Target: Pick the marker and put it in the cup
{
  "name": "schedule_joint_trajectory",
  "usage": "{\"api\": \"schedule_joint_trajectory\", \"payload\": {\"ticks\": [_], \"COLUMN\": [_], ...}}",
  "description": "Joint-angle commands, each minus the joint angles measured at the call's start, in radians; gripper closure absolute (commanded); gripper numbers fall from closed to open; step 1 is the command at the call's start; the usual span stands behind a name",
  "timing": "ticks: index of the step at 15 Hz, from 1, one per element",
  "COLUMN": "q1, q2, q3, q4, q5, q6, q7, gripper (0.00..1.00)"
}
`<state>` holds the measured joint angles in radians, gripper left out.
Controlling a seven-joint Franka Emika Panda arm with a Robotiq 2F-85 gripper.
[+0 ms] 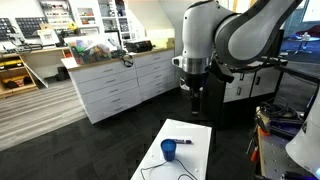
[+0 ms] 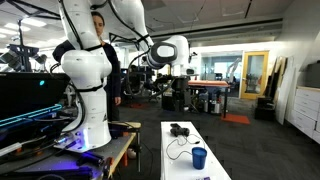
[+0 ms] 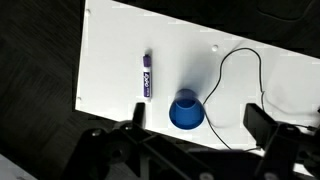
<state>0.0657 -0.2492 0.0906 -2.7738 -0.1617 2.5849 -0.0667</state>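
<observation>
Pincer (image 3: 197,112) of mine hangs wide, empty, above the tabletop (image 3: 110,40). Descending off-centre, I might nudge the marker (image 3: 147,77) away or topple the nearby cup (image 3: 182,108).

mostly open, one snag

the marker (image 3: 147,75) lies on bare bench (image 3: 110,50), free on all sides. the cup (image 3: 186,110) stands near it, mouth open upward. a black cable (image 3: 220,75) loops just beside the cup, away from the marker.

White tabletop (image 3: 115,45) with a thin black cable (image 3: 244,50) curling across it; white drawer cabinets (image 1: 115,90) well apart.
</observation>
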Motion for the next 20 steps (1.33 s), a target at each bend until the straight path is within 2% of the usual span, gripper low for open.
{"api": "schedule_joint_trajectory", "payload": {"ticks": [1,7,13,17,20], "q1": [-0.018,-0.025,-0.045,-0.068,-0.092], "q2": [0.026,0.09,0.159,0.217,0.258], "q3": [0.003,-0.004,-0.007,-0.023,-0.045], "q4": [0.001,0.0,0.001,0.001,0.0], "q5": [-0.033,-0.048,-0.138,-0.228,-0.354], "q6": [0.021,0.044,0.124,0.224,0.276], "q7": [0.026,0.028,0.06,0.107,0.17], "gripper": [0.0,0.0,0.0,0.0,0.0]}}
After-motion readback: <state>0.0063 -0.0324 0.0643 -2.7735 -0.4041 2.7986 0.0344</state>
